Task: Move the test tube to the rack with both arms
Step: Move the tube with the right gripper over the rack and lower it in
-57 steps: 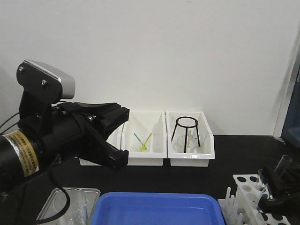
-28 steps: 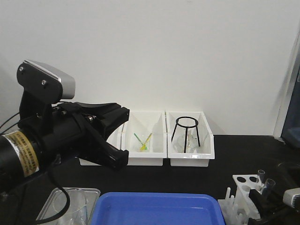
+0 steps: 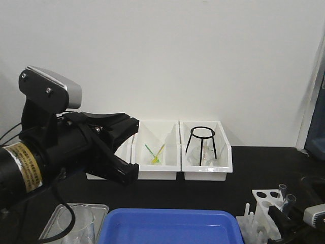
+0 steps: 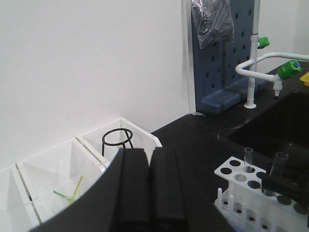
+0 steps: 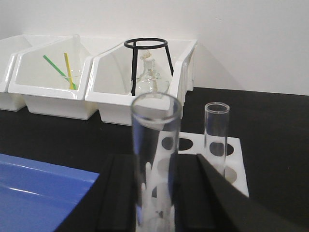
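Note:
The white rack (image 3: 263, 202) stands at the bottom right, with pegs on its near side. My right gripper (image 3: 285, 216) is shut on a clear test tube (image 3: 290, 200), held upright over the rack's holes. In the right wrist view the tube (image 5: 155, 159) stands between the black fingers (image 5: 118, 193). Whether its bottom sits in a hole is hidden. A second tube (image 5: 216, 130) stands in the rack (image 5: 235, 159). My left gripper (image 3: 122, 147) is raised at the left, shut and empty. Its fingers (image 4: 133, 188) press together in the left wrist view, where the rack (image 4: 231, 174) shows too.
Three white bins (image 3: 160, 165) line the back wall, one holding a black wire tripod (image 3: 202, 142). A blue tray (image 3: 170, 226) lies at the front. A clear beaker (image 3: 76, 223) sits in a metal tray at the front left. A sink (image 4: 280, 121) and taps (image 4: 263, 58) lie to the right.
My right gripper has brought the tube down from above the rack's right side into the rack area and moved slightly left. The left arm has stayed still.

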Controlling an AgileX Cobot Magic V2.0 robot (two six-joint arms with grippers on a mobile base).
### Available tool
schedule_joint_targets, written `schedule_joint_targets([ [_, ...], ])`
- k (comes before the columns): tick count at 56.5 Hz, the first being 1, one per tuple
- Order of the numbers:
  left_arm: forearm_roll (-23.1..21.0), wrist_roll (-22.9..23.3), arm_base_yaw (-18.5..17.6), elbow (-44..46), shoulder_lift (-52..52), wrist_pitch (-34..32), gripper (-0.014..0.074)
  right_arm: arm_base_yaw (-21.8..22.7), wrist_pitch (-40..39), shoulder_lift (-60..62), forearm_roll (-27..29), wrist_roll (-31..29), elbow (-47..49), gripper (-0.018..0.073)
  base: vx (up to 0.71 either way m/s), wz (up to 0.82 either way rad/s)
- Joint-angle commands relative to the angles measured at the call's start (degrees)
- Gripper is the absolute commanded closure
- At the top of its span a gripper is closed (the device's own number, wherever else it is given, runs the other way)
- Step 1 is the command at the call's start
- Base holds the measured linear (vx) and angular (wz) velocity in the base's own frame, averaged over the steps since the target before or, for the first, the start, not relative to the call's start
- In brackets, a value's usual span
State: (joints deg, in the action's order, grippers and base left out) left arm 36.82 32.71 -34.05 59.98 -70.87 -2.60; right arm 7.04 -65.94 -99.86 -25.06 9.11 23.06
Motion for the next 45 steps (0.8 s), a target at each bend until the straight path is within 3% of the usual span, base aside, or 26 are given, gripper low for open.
schedule_joint_targets([
  [1, -0.7, 0.5, 0.0, 1.9, 1.6, -3.4, 0.0603, 0.2, -5.8, 2.2, -0.3, -0.7, 1.0, 0.0564, 0.00, 0.00],
  [20, -0.7, 0.5, 0.0, -1.5, 1.6, -4.2, 0.0603, 0.2, 2.9, 5.0, 0.6, -0.7, 1.0, 0.0561, 0.00, 0.00],
  [29, -0.7, 0.5, 0.0, -3.5, 1.6, -5.7, 0.0603, 0.2, 1.9, 5.0, 0.7, -0.8, 1.0, 0.0545, 0.00, 0.00],
  [38, -0.7, 0.5, 0.0, -3.5, 1.6, -7.1, 0.0603, 0.2, 1.5, 5.0, 0.8, -0.9, 1.0, 0.0445, 0.00, 0.00],
  [45, -0.7, 0.5, 0.0, -3.5, 1.6, -7.3, 0.0603, 0.2, 0.9, 5.0, 0.8, -0.9, 1.0, 0.0293, 0.00, 0.00],
])
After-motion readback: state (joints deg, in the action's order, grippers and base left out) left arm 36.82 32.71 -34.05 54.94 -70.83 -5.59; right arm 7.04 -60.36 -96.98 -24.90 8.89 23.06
